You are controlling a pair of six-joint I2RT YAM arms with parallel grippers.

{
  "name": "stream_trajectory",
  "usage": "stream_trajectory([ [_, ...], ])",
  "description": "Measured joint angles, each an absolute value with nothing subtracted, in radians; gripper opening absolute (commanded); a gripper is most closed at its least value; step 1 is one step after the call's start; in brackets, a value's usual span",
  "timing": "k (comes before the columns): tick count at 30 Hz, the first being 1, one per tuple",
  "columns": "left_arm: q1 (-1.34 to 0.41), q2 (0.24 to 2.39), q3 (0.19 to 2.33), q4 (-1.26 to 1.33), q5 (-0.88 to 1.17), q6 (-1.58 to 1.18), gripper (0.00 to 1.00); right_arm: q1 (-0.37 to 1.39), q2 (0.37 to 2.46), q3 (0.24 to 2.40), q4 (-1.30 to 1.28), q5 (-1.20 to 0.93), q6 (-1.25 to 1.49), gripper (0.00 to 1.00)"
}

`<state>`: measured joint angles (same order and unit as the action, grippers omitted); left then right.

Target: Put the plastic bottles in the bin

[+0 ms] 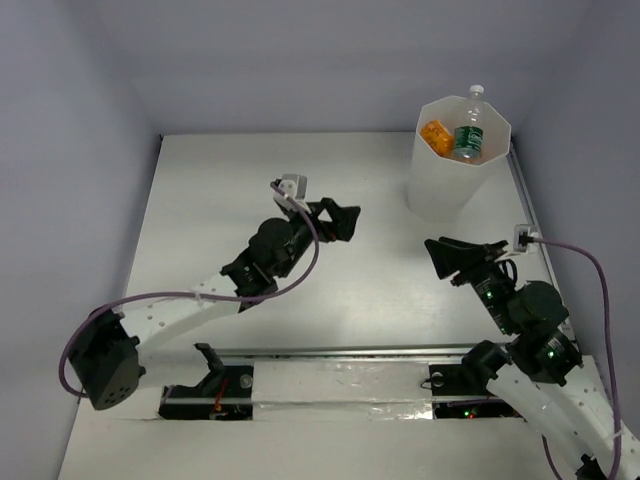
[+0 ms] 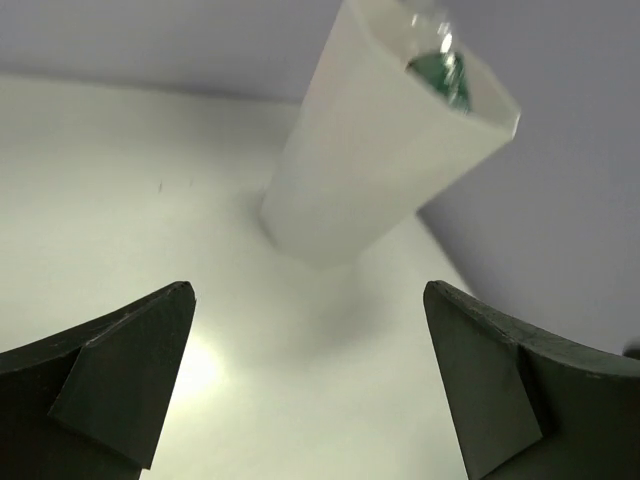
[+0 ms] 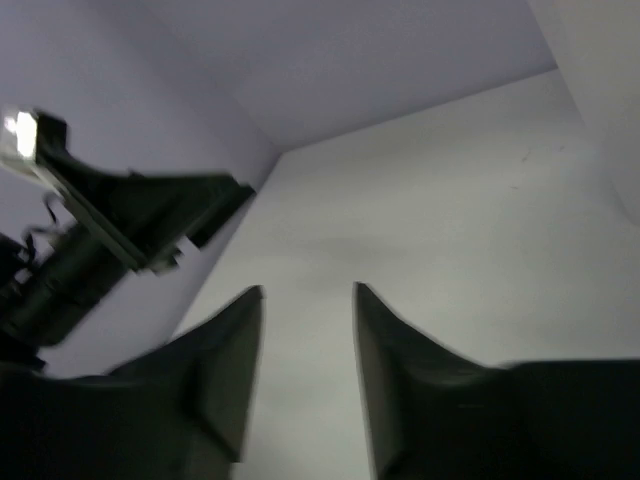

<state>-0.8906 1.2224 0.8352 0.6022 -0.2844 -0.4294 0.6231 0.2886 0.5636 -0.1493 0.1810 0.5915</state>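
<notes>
Two plastic bottles (image 1: 468, 140) show in the bin (image 1: 440, 195), far right on the counter (image 1: 250, 170) — one orange, one green-labelled. Both arms are empty, the left end effector (image 1: 350, 224) spread wide and the right end effector (image 1: 437, 260) partly parted. No bottle seems left out, so pull back clear of the bin.

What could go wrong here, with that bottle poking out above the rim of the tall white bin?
1. The green-labelled bottle sticks up past the rim of the bin. A passing arm might clip its cap and flick it out.
2. The bin is tall and narrows downward, and the right gripper, empty, sits close to it. A nudge there could probably tip the bin over.
</notes>
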Motion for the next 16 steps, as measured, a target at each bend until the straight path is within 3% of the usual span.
stream_trajectory([
  [3, -0.891, 1.098, 0.696, 0.53, -0.268, -0.472, 0.99, 0.623, 0.247, 0.583, -0.149, 0.206, 0.573, 0.85],
  [5, -0.891, 0.984, 0.623, 0.486, -0.264, -0.492, 0.99, 0.623, 0.216, 0.593, -0.149, 0.22, 0.564, 0.9],
  [16, -0.891, 0.43, 0.467, 0.3, -0.29, -0.542, 0.99, 0.623, 0.157, 0.571, -0.123, 0.266, 0.558, 0.9],
])
